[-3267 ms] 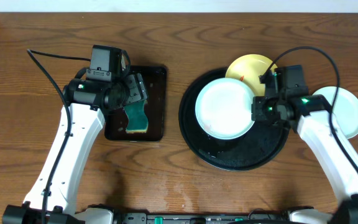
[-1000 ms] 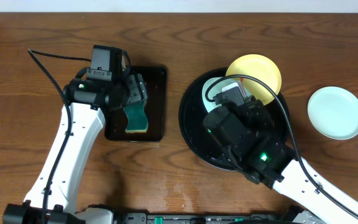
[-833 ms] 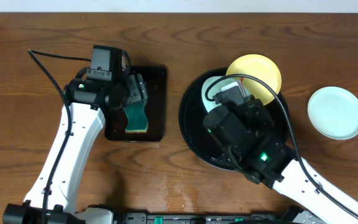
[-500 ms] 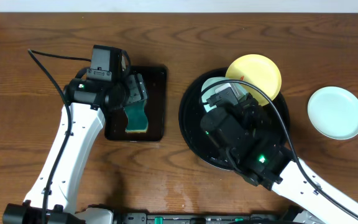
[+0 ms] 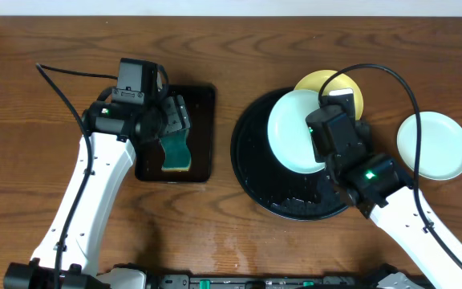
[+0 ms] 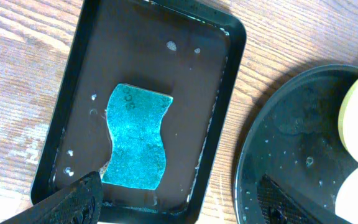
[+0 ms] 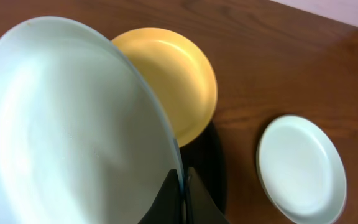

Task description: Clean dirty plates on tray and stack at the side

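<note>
Above the tray (image 5: 255,172), beside the yellow plate (image 5: 315,82), the right claw (image 7: 182,186) pinches a mint plate (image 5: 295,130) by its rim, tilted and now lifted higher; the left claw (image 6: 179,205) stays wide open over the sponge (image 6: 135,146).

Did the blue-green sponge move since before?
No. The sponge lies at the same spot in the small rectangular tray, near its bottom edge in the overhead view.

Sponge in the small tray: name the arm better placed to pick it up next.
The left arm. Its jaws stand open above the sponge, while the right arm has its jaws shut on the mint plate over the round tray.
</note>
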Action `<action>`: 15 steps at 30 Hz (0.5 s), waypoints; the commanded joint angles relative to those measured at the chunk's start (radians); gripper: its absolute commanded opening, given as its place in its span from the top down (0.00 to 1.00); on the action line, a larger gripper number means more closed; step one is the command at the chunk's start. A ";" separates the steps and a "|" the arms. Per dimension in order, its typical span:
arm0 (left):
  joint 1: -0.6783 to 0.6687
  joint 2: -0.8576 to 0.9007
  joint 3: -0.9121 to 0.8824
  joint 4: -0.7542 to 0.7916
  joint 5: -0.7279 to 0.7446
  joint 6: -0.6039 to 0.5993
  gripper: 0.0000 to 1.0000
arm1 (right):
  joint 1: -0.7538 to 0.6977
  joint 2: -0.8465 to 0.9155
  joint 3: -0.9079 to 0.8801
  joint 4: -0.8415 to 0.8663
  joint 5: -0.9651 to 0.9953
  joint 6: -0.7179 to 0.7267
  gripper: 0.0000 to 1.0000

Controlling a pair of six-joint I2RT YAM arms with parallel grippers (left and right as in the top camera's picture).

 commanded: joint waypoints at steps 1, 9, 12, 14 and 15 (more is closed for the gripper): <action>0.001 0.003 0.017 -0.002 0.010 0.010 0.20 | 0.042 -0.021 0.003 0.007 0.052 -0.198 0.99; 0.001 0.003 0.017 -0.002 0.010 0.010 0.20 | 0.380 -0.001 0.003 0.061 0.511 -0.375 0.99; 0.001 0.003 0.017 -0.002 0.010 0.010 0.20 | 0.437 0.007 0.003 0.071 0.548 -0.449 0.99; 0.001 0.003 0.017 -0.002 0.010 0.010 0.20 | 0.465 0.008 0.003 0.071 0.553 -0.488 0.99; 0.001 0.003 0.017 -0.002 0.010 0.010 0.20 | 0.475 0.008 0.003 0.072 0.559 -0.497 0.99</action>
